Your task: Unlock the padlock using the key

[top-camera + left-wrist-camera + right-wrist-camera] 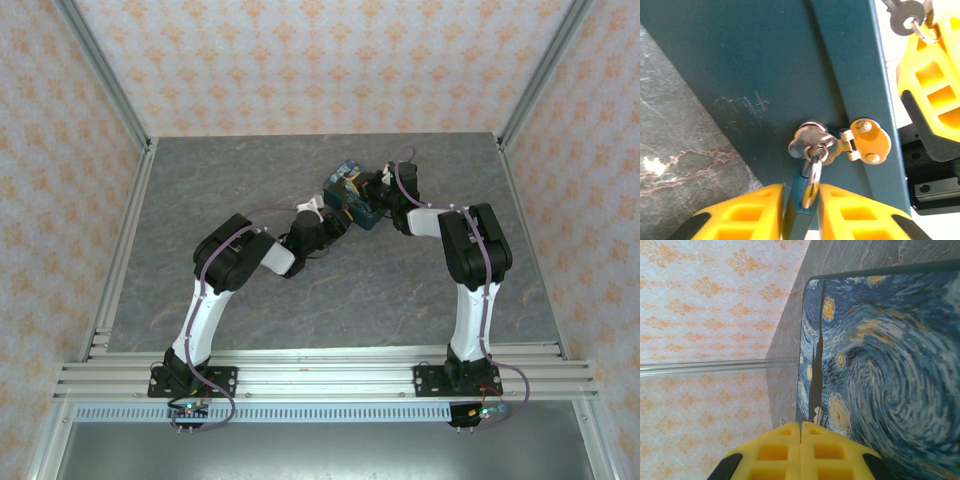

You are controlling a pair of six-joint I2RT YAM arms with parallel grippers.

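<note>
My left pincer (pixel 801 197) was closing on the padlock (pixel 797 220), which hung from the hasp (pixel 867 142) of the box (pixel 880 365) near the table's (pixel 250 180) far edge. My right pincer (pixel 800 427), pressed together, had the key (pixel 907 17) beside it. A loose pinch could let the padlock swing away from the key.

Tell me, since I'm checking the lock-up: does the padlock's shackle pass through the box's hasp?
Yes, in the left wrist view the padlock has its shackle looped through the hasp on the teal box.
</note>
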